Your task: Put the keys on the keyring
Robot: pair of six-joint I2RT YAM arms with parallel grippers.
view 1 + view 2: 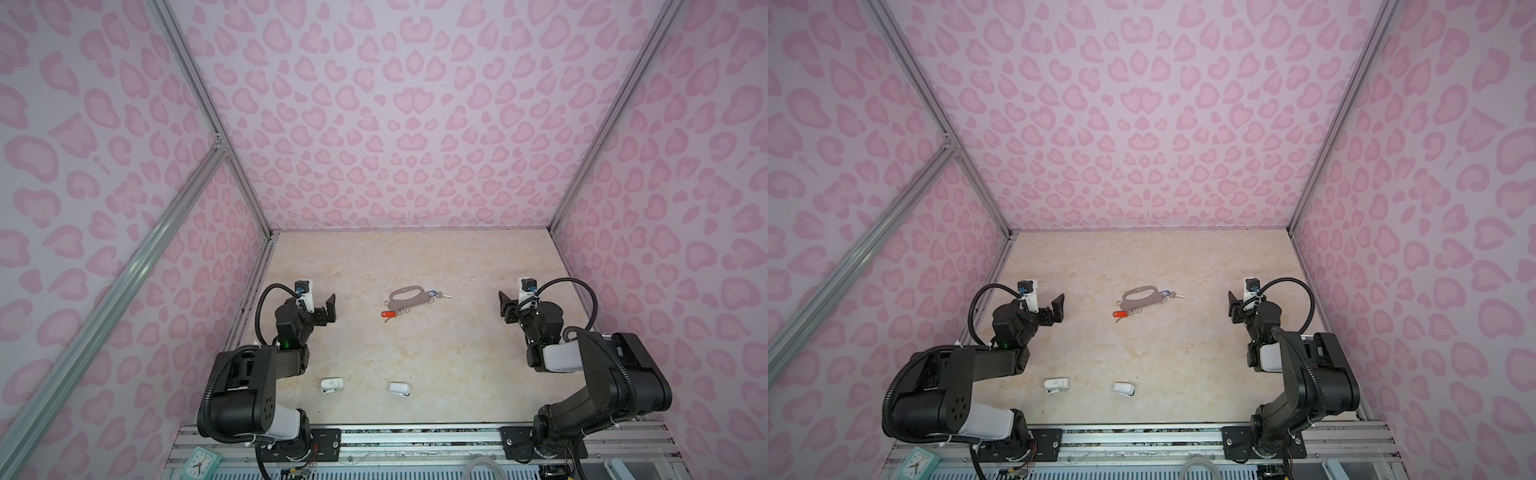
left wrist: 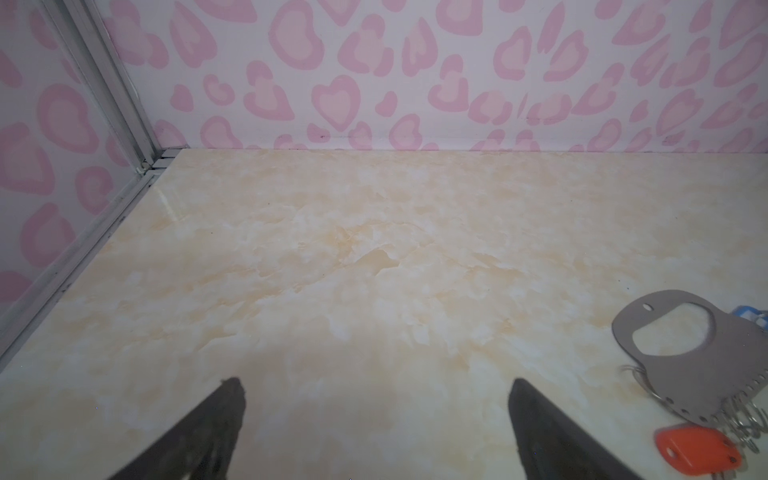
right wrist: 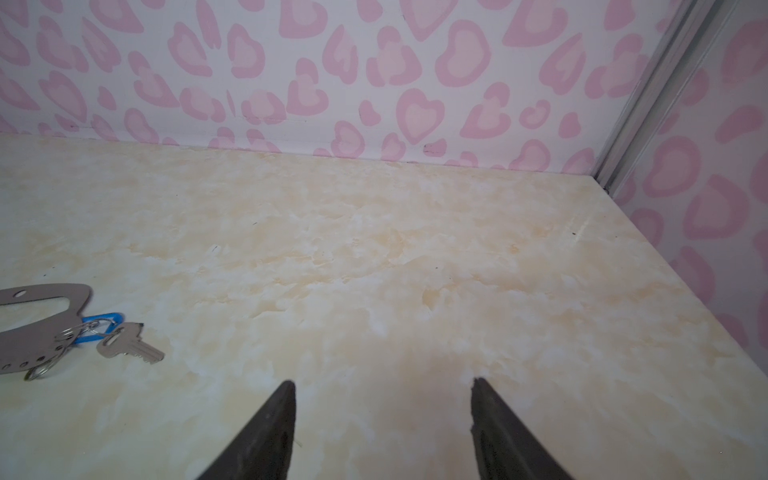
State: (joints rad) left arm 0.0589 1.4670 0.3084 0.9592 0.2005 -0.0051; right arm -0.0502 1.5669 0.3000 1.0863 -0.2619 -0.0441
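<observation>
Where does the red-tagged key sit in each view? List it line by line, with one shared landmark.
In a top view: red-tagged key mid-table, on the near side of the keyring's left end.
In a top view: same spot, beside the keyring.
Left wrist: near the frame edge, by the keyring's ringed edge.
Right wrist: not in it.
Shared landmark: the grey keyring, seen in all four.

Grey keyring [image 2: 685,374], red-tag key [image 2: 696,451], blue-tag key [image 3: 124,348], cream marbled tbl [image 1: 374,353], pink heart-print walls [image 1: 395,124]

Flat grey keyring [image 1: 407,298] lies mid-tabletop [image 1: 415,357]. The red-tagged key [image 1: 387,315] touches the rings at its left end; the blue-tagged key [image 1: 442,295] is ringed to its right end.
</observation>
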